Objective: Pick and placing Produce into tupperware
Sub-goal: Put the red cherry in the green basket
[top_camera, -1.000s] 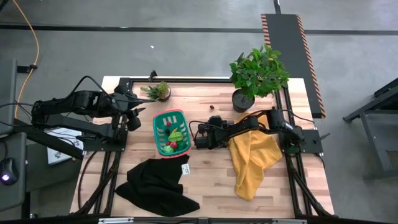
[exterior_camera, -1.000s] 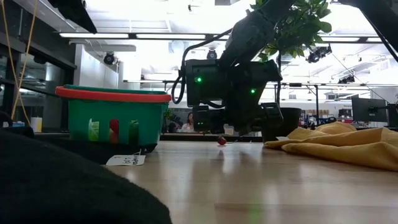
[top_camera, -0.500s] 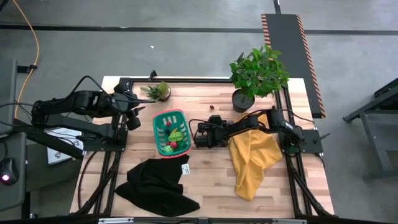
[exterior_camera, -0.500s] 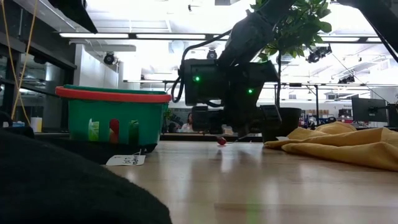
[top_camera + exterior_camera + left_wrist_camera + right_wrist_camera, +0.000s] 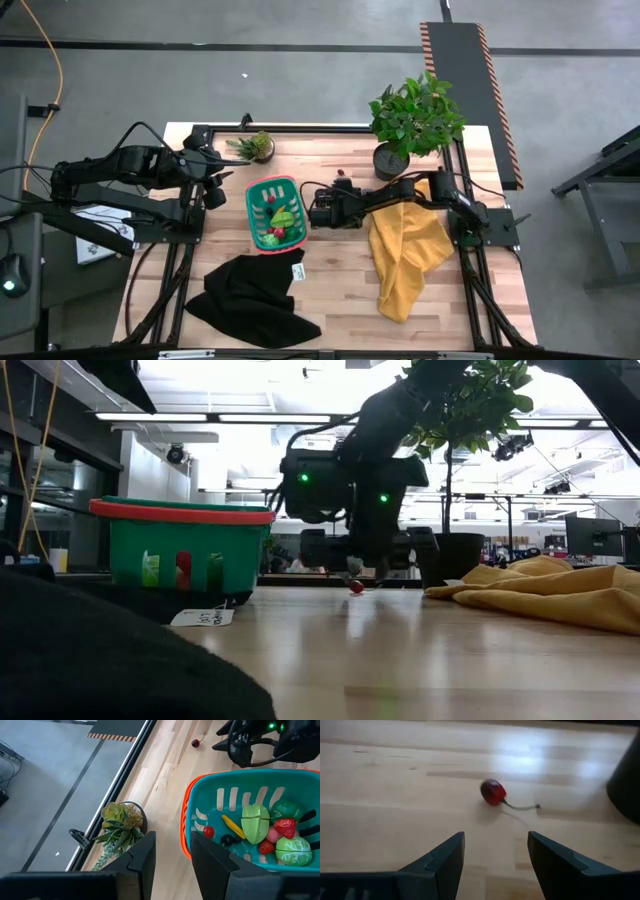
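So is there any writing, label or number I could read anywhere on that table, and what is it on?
White tag on the black cloth, beside the green basket: it carries dark handwriting, too small and blurred to read.
White tag again from above, at the cloth's edge: no letters can be made out.
Nothing else on the table shows any words, brand or number.

Bright overhead light, glare, blurred foreground

A robotics lab — a wooden table [image 5: 330, 290] on bare concrete floor [image 5: 300, 90], open-plan room with strip ceiling lights [image 5: 180, 417] behind.
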`<action>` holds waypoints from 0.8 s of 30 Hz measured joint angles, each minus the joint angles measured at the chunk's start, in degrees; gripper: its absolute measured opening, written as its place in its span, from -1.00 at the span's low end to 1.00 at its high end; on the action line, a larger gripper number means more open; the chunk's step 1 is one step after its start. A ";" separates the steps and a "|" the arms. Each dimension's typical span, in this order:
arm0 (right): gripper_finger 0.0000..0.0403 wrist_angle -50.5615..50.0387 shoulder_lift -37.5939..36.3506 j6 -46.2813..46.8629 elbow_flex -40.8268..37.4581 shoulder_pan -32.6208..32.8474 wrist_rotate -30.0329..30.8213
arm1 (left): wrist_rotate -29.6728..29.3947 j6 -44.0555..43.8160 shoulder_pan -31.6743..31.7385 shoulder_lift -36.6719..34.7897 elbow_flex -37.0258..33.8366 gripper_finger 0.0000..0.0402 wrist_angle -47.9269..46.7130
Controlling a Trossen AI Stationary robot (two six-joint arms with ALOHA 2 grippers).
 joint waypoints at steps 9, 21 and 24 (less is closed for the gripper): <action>0.05 -0.46 -0.07 -2.88 2.55 -1.45 0.13 | 0.02 -0.04 0.00 -0.01 -0.01 -0.45 -0.02; 0.05 -0.35 -0.07 -2.92 2.58 -4.75 -4.53 | 0.04 -0.26 0.00 0.00 0.00 -0.45 -0.07; 0.05 -0.24 -0.07 -3.62 2.58 -5.17 -5.60 | 0.04 -0.26 0.00 -0.01 -0.01 -0.45 -0.07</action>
